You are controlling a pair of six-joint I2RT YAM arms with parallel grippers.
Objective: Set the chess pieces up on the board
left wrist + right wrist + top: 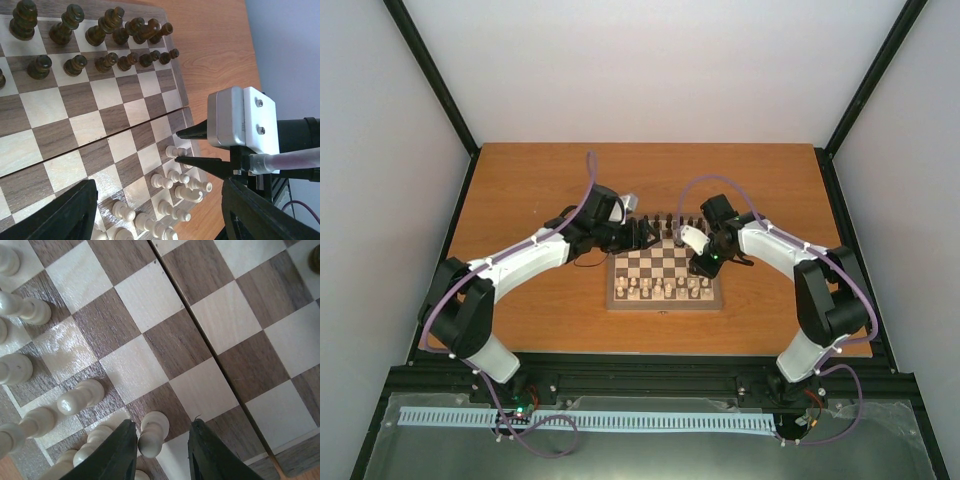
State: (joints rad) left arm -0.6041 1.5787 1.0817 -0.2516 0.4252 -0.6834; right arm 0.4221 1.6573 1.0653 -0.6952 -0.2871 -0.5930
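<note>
The board [665, 262] lies mid-table. Dark brown pieces [665, 222] stand in two rows along its far edge and show at the top of the left wrist view [75, 30]. Cream pieces [660, 289] stand in the near rows. My right gripper [703, 266] is open and low over the board's near right corner. Its fingers [120, 455] straddle an upright cream pawn [152, 432], which is close to the left finger with a gap to the right one. The left wrist view also shows this [175, 151]. My left gripper [642, 237] is open and empty, hovering over the far left part of the board [75, 110].
The orange-brown wooden table [530, 180] lies around the board. Black frame posts [430, 80] and white walls stand at both sides and the back. Cream pieces [20, 310] crowd the squares left of the right gripper.
</note>
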